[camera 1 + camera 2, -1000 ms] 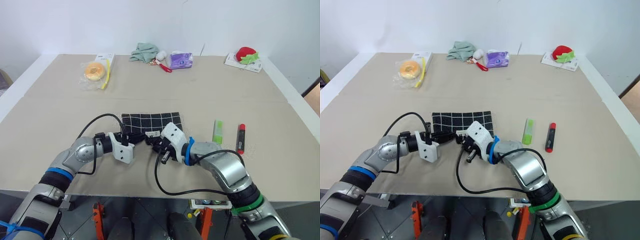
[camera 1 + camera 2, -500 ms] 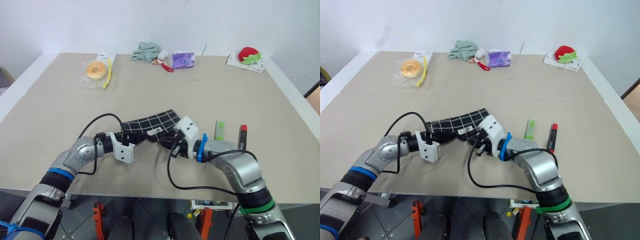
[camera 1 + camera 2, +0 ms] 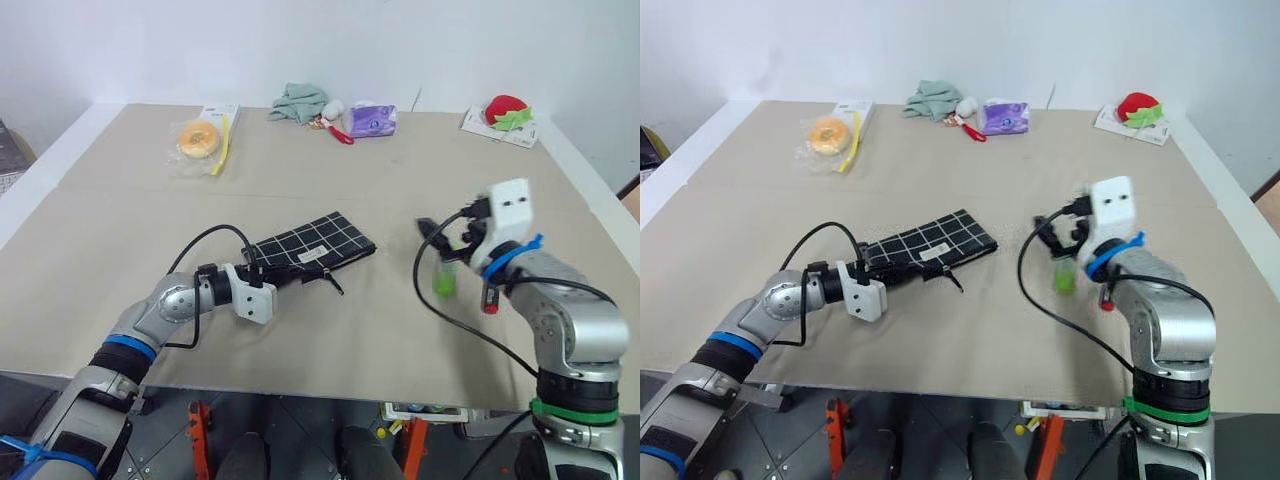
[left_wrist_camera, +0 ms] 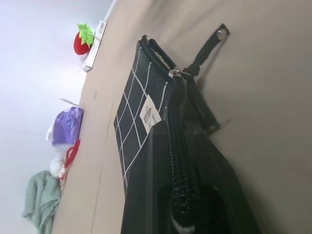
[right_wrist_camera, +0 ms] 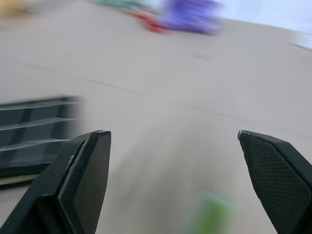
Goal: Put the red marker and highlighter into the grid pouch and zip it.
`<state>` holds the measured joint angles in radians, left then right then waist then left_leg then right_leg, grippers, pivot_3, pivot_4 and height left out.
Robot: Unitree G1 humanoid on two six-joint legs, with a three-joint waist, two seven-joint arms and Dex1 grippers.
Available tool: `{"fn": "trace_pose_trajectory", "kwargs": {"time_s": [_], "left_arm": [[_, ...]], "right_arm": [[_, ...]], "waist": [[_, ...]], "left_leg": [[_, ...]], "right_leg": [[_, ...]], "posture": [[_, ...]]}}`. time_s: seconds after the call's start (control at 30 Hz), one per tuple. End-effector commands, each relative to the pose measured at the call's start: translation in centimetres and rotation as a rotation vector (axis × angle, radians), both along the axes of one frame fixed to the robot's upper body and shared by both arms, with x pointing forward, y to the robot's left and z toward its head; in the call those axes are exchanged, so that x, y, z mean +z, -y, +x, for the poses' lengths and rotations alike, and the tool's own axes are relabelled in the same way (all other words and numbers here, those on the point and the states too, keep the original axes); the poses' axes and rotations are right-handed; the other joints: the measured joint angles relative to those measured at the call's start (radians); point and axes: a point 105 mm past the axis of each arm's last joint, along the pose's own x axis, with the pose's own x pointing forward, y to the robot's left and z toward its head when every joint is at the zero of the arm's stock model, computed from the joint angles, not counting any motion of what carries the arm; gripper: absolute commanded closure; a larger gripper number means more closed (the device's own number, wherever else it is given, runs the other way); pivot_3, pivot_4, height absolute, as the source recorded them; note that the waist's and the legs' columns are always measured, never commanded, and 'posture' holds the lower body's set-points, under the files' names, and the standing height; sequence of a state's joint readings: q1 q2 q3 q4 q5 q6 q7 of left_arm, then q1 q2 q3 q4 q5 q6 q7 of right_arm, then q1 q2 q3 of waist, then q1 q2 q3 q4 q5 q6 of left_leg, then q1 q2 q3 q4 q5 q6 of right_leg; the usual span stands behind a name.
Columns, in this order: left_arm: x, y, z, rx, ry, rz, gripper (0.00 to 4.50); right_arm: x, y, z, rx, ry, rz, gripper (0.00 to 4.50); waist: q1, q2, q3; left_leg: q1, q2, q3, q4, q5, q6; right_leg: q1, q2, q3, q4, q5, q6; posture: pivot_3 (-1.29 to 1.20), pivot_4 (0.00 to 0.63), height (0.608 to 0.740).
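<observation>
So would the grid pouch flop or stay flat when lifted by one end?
Probably flops: the grid pouch is thin fabric and lies flat. The left gripper is shut on one end. Likely light, since it looks unfilled.

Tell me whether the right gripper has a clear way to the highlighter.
Probably yes. The right gripper is open and empty, with the highlighter lying flat just below it; only the red marker lies close beside it.

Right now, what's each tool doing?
Left tool: shut on the grid pouch.
Right tool: open, holding nothing.
</observation>
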<state>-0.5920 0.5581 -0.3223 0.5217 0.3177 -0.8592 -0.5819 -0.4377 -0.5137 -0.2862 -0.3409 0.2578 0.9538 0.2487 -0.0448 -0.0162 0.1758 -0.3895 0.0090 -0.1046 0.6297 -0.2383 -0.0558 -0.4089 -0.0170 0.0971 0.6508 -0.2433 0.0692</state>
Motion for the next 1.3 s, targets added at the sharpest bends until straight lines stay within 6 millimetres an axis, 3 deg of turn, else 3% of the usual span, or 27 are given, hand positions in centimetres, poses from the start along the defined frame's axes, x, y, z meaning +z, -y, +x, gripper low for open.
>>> {"fn": "trace_pose_trajectory", "kwargs": {"time_s": [0.03, 0.23, 0.5, 0.77, 0.83, 0.93, 1.0, 1.07, 1.13, 1.3], "left_arm": [[-0.2, 0.8, -0.1, -0.036, -0.02, -0.004, 4.5], [0.4, 1.2, 0.3, -0.054, -0.013, -0.019, 4.5], [1.5, 2.0, 0.7, -0.08, -0.004, -0.063, 4.5], [2.0, 2.1, 0.8, -0.086, 0.003, -0.075, 4.5], [2.2, 2.1, 0.8, -0.085, 0.004, -0.081, 4.5], [2.3, 2.2, 0.9, -0.086, 0.003, -0.088, 4.5], [2.3, 2.2, 0.8, -0.09, -0.004, -0.093, 4.5], [2.3, 2.3, 0.8, -0.095, -0.008, -0.093, 4.5], [2.4, 2.4, 0.8, -0.099, -0.009, -0.093, 4.5], [2.7, 2.5, 1.0, -0.098, -0.008, -0.096, 4.5]], "right_arm": [[-0.2, 3.7, -1.4, -0.195, -0.032, -0.009, 0.04], [-2.3, 5.5, -2.9, -0.312, -0.126, 0.014, 0.04], [-6.8, 5.4, -4.7, -0.324, -0.314, 0.047, 0.04], [-7.2, 5.8, -4.8, -0.302, -0.341, -0.005, 3.77], [-6.0, 6.0, -4.3, -0.288, -0.282, -0.013, 3.99], [-1.7, 4.5, -2.9, -0.106, -0.084, -0.146, 3.99], [1.2, 1.4, -3.0, 0.149, 0.058, -0.323, 3.99], [3.0, -1.5, -4.0, 0.396, 0.15, -0.45, 3.99], [3.0, -2.7, -4.7, 0.543, 0.143, -0.544, 3.99], [0.6, -3.1, -5.3, 0.719, -0.013, -0.765, 3.99]], "waist": [[0.001, 0.0, 0.0], [0.0, 0.001, 0.0], [-0.002, 0.001, 0.0], [-0.002, 0.0, 0.0], [-0.002, 0.0, 0.0], [-0.002, 0.002, 0.001], [-0.004, 0.005, 0.003], [-0.005, 0.005, 0.003], [-0.005, 0.004, 0.003], [-0.002, 0.002, 0.004]], "left_leg": [[0.0, 0.0, 0.0, 0.0, 0.0, 0.0], [0.0, -0.003, 0.0, 0.001, 0.0, 0.001], [0.0, -0.003, 0.0, 0.001, 0.001, 0.002], [-0.001, -0.003, 0.0, 0.002, 0.001, 0.002], [-0.001, -0.003, 0.0, 0.002, 0.001, 0.002], [-0.001, -0.003, 0.0, 0.002, 0.001, 0.002], [-0.001, -0.004, 0.0, 0.002, 0.001, 0.002], [-0.001, -0.004, 0.0, 0.002, 0.001, 0.002], [0.0, -0.003, 0.0, 0.002, 0.0, 0.003], [-0.002, -0.003, 0.0, 0.005, 0.0, 0.003]], "right_leg": [[0.0, 0.0, 0.0, 0.0, 0.0, 0.0], [0.001, -0.002, 0.001, 0.0, 0.0, 0.001], [0.0, -0.002, 0.001, 0.0, 0.001, 0.001], [0.001, -0.002, 0.0, 0.0, 0.0, 0.002], [0.001, -0.002, 0.001, 0.0, 0.0, 0.002], [0.0, -0.002, 0.001, 0.0, 0.001, 0.002], [0.0, -0.003, 0.001, 0.0, 0.001, 0.003], [0.0, -0.003, 0.001, 0.0, 0.0, 0.003], [0.001, -0.001, 0.001, 0.0, 0.0, 0.004], [0.001, -0.003, 0.0, 0.0, 0.001, 0.003]], "posture": [[0.0, 0.15, 0.74], [0.0, 0.15, 0.74], [0.0, 0.15, 0.74], [0.0, 0.15, 0.74], [0.0, 0.15, 0.74], [0.0, 0.15, 0.74], [0.0, 0.15, 0.74], [0.0, 0.15, 0.74], [0.0, 0.15, 0.74], [0.0, 0.15, 0.74]]}}
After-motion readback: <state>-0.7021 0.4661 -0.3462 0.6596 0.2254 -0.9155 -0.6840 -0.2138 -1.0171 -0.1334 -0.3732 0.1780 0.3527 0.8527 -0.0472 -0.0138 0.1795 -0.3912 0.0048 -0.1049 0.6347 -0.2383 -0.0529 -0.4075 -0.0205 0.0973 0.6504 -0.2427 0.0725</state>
